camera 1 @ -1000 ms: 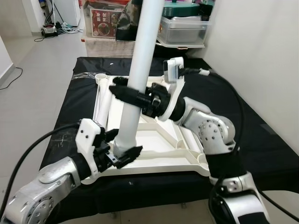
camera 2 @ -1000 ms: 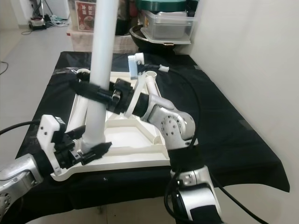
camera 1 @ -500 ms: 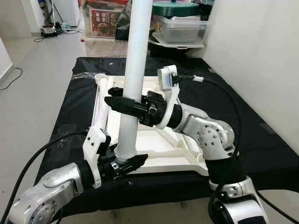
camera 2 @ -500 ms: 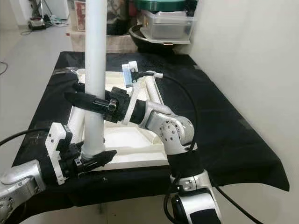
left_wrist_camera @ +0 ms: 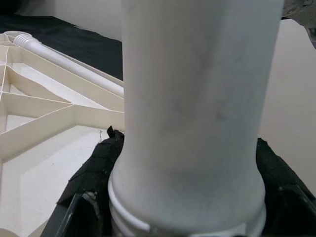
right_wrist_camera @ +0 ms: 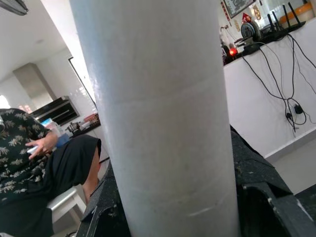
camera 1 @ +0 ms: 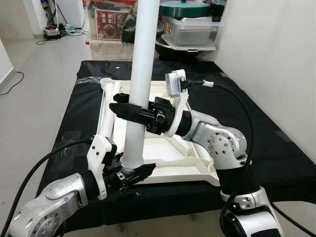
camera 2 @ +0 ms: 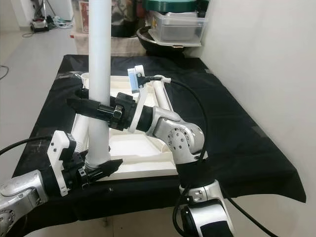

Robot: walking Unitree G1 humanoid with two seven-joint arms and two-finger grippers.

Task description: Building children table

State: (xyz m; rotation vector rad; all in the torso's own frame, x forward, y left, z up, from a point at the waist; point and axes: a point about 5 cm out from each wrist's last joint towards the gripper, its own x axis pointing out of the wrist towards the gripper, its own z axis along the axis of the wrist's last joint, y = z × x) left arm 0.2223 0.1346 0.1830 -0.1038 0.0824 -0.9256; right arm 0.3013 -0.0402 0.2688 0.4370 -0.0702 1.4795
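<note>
Standing nearly upright, the white table leg (camera 1: pixel 139 79) has its long axis running straight up from a lower end held well above the upturned white tabletop (camera 1: pixel 173 148), which lies on the black-covered counter (camera 1: pixel 276 153). The left gripper (camera 1: pixel 129 173) clasps the leg's foot in the air; the right gripper (camera 1: pixel 129 109) clamps it higher up, crosswise. Seating it looks to depend on bringing that axis plumb over the socket. Smooth, plain tube with a ringed end.
</note>
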